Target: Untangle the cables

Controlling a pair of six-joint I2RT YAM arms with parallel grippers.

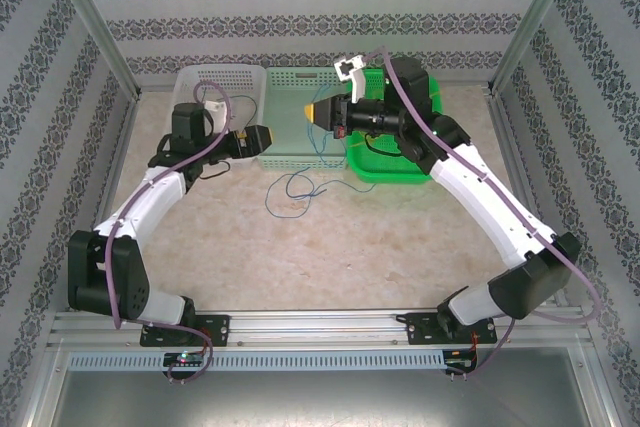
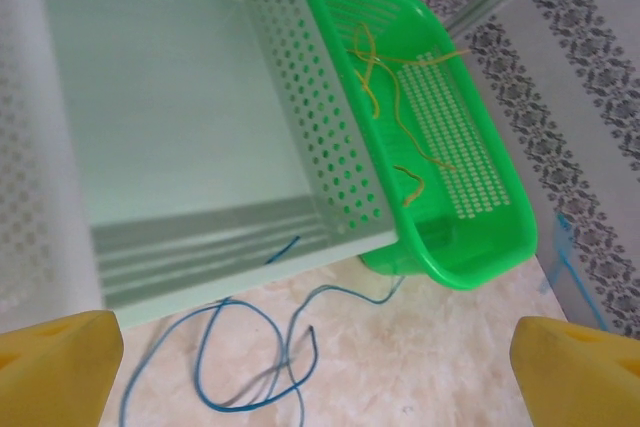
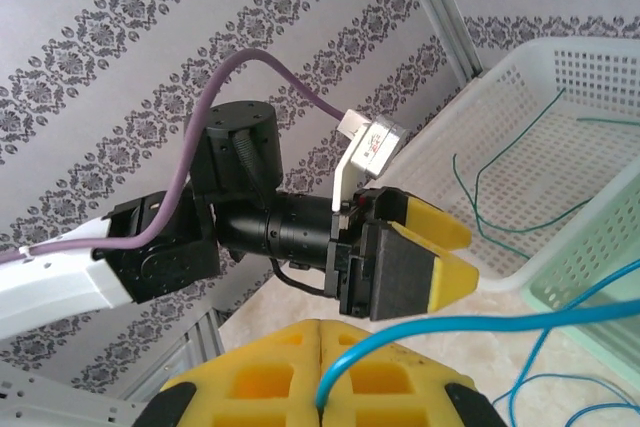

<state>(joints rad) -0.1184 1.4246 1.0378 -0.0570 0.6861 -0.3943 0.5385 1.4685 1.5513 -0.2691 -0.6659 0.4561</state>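
Above the middle basket (image 1: pixel 290 82), the right gripper (image 1: pixel 322 112) pinches the blue cable (image 3: pixel 440 328); its loops hang in the air. Left gripper (image 1: pixel 262 139) is spread wide. Cable looks light and floppy; grab near an end.

Two white-and-black arms
White shells are joined by black joints on the left arm (image 1: pixel 150 195) and right arm (image 1: pixel 488 197); a purple cable (image 3: pixel 252 55) is strung along each, and yellow pads are fitted to the left pincer (image 1: pixel 268 139) and right pincer (image 1: pixel 311 112).

Green basket (image 2: pixel 470 247) is glossy plastic (perforated); pale basket (image 2: pixel 330 127) duller; blue cable (image 3: pixel 470 327) smooth-sheathed; tabletop (image 2: pixel 430 347) polished.
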